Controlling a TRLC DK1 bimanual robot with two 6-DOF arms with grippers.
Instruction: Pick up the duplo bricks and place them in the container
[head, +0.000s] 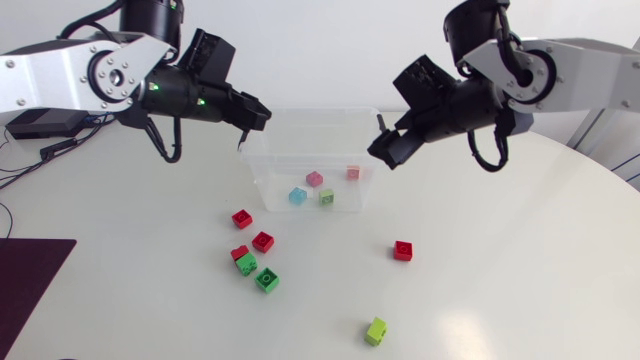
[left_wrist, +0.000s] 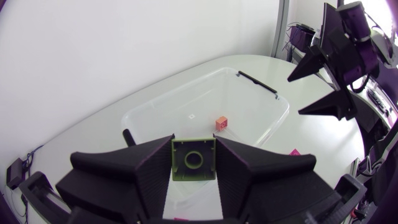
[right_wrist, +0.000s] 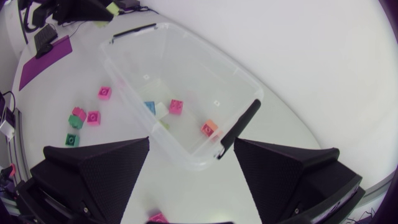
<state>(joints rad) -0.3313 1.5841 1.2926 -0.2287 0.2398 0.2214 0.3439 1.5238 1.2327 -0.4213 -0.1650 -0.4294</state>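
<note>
A clear plastic container (head: 310, 113) stands at the table's middle back, holding a pink (head: 314, 178), an orange (head: 353, 172), a light blue (head: 297, 196) and a pale green brick (head: 326, 197). My left gripper (head: 258, 116) hangs over the container's left rim, shut on an olive-green brick (left_wrist: 193, 159) whose hollow underside faces the camera. My right gripper (head: 382, 145) hovers at the container's right rim, open and empty (right_wrist: 193, 149). The orange brick (right_wrist: 209, 128) lies in the container (right_wrist: 186, 46) just ahead of its fingers.
Loose bricks lie in front of the container: two red ones (head: 241, 218) (head: 263, 241), a red-and-green pair (head: 243, 259), a green one (head: 266, 280), a lone red one (head: 403, 250) and a lime one (head: 376, 331) near the front edge.
</note>
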